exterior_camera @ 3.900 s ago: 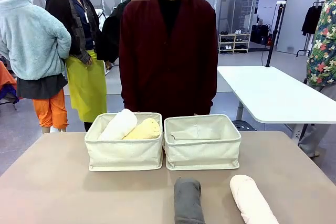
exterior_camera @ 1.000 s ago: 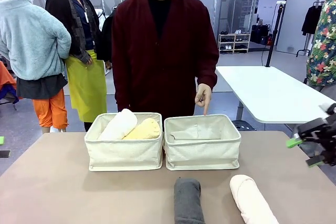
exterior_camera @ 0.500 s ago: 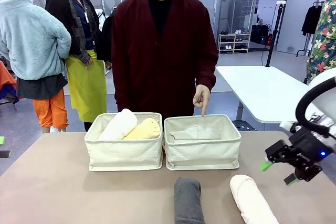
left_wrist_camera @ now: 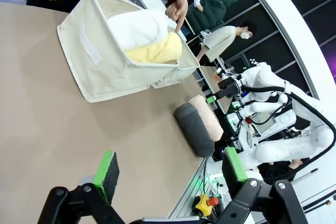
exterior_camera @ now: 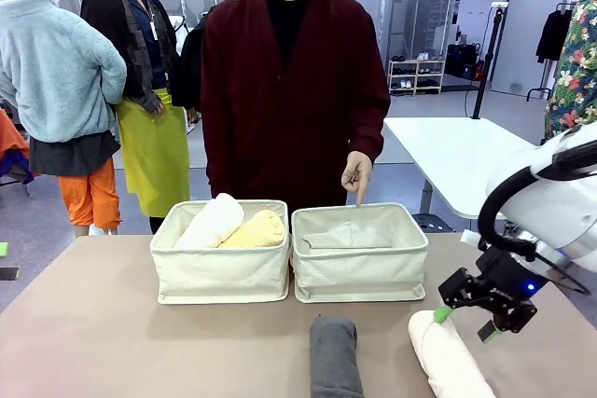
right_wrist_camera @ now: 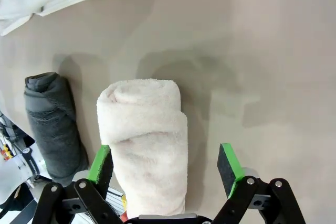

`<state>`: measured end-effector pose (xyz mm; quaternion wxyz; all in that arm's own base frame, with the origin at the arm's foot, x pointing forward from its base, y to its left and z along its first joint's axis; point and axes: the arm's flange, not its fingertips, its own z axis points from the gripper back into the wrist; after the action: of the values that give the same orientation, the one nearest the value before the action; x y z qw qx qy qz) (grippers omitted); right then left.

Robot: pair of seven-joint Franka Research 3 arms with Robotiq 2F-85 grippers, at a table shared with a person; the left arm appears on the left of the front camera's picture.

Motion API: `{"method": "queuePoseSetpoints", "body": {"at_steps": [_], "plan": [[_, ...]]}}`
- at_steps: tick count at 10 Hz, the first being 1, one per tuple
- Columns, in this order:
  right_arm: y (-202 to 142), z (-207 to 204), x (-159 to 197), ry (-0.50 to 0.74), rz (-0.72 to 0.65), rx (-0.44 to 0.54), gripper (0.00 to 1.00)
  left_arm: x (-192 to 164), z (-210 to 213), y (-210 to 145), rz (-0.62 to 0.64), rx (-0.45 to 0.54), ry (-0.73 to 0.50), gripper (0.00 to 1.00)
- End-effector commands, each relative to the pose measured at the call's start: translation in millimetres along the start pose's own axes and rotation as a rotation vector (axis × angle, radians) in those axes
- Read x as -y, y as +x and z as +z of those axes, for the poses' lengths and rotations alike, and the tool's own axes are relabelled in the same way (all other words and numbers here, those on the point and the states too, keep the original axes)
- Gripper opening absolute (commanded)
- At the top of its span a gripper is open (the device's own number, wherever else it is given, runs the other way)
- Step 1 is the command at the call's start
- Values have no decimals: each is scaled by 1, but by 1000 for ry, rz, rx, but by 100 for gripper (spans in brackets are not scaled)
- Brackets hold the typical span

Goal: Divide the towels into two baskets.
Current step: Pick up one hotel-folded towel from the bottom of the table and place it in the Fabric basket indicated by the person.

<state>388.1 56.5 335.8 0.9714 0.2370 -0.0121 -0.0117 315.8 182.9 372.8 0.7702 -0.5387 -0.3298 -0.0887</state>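
Half done, I judge: white towel (exterior_camera: pixel 213 221) and yellow towel (exterior_camera: pixel 254 229) sit in the left basket (exterior_camera: pixel 219 279), while grey towel (exterior_camera: pixel 336 357) and pink towel (exterior_camera: pixel 450 357) lie on the tabletop (exterior_camera: pixel 103 342) before the empty right basket (exterior_camera: pixel 360 279), right claw (exterior_camera: pixel 465 323) spread apart above the pink one.

Tan table (exterior_camera: pixel 93 323) all across. Both baskets are cream: the left basket (exterior_camera: pixel 221 275) shows a white towel (exterior_camera: pixel 211 221) and a pale yellow towel (exterior_camera: pixel 256 229), the right basket (exterior_camera: pixel 359 272) plain cream inside. Nearer me, a dark grey towel (exterior_camera: pixel 336 356) and a pale pink towel (exterior_camera: pixel 448 359). My right gripper (exterior_camera: pixel 464 323) is black with bright green pads, on a white arm (exterior_camera: pixel 560 193). My left gripper (left_wrist_camera: pixel 170 170) has the same black and green. The person's cardigan (exterior_camera: pixel 289 118) is deep maroon over a black top (exterior_camera: pixel 284 16).
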Motion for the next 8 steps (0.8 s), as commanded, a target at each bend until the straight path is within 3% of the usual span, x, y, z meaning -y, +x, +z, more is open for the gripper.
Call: {"method": "queuePoseSetpoints", "body": {"at_steps": [1,4,5,6,8], "plan": [[-89,-35,6,-34,-19,-5,100,3,2,-1,4,16,-15,100],[-99,-49,-4,-62,6,-29,100,3,2,-1,4,16,-15,100],[-102,-51,-6,-66,20,-34,79,3,2,-1,4,16,-15,100],[-104,-52,-9,-60,41,-33,46,3,2,-1,4,16,-15,100],[-108,-50,-14,-29,44,-41,0,3,2,-1,4,16,-15,100]]}}
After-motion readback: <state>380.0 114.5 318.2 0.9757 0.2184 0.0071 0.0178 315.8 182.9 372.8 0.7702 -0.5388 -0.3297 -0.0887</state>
